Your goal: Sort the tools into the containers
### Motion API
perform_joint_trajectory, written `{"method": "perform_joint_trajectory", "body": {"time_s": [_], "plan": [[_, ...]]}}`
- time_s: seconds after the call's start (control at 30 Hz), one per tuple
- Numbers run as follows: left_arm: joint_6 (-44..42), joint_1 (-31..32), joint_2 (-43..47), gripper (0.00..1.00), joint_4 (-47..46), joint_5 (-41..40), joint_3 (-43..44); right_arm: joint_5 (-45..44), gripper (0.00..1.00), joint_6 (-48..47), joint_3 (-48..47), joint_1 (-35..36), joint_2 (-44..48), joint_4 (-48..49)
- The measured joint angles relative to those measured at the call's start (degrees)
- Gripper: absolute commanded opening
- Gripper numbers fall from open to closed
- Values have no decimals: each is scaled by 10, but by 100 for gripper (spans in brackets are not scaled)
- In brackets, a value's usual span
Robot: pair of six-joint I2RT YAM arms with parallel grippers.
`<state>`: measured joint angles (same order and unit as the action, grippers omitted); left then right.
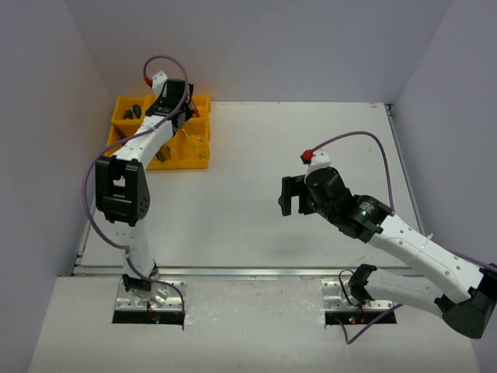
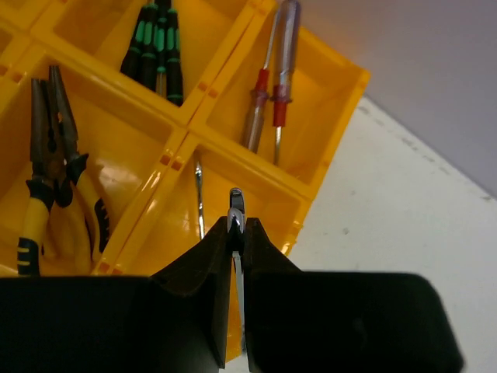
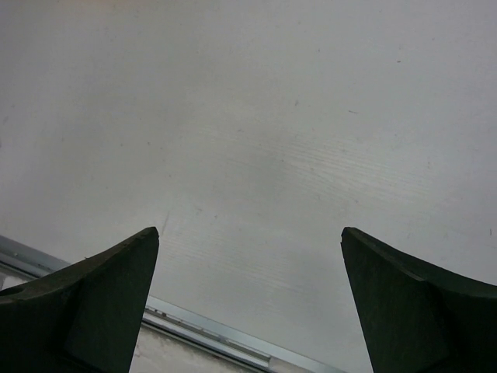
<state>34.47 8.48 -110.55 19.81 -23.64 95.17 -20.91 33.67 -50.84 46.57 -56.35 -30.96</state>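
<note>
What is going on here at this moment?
The left claw is shut on a thin silver tool, holding it above a compartment of the yellow tray where another silver tool lies. Other compartments hold green-handled screwdrivers, two reddish screwdrivers and yellow-handled pliers. The right claw is open, empty, above the table.

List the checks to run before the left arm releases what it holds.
1. Left end effector shut on silver tool: ok.
2. Tool above a yellow tray compartment: ok.
3. That compartment already holds a similar silver piece: ok; exact type cannot tell.
4. Pliers and green screwdrivers lie in other compartments: ok.
5. Right end effector open, empty, over table: ok.
</note>
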Motion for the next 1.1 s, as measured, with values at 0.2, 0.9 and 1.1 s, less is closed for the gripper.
{"method": "perform_joint_trajectory", "body": {"time_s": [0.2, 0.9, 1.1], "plan": [[-11, -3, -118, 5, 77, -34, 117, -3, 99, 0, 12, 0, 2, -13], [-15, 2, 93, 100, 97, 33, 20, -22, 99, -8, 12, -1, -9, -14], [-52, 31, 429, 100, 44, 85, -173, -85, 99, -36, 13, -3, 54, -20]]}}
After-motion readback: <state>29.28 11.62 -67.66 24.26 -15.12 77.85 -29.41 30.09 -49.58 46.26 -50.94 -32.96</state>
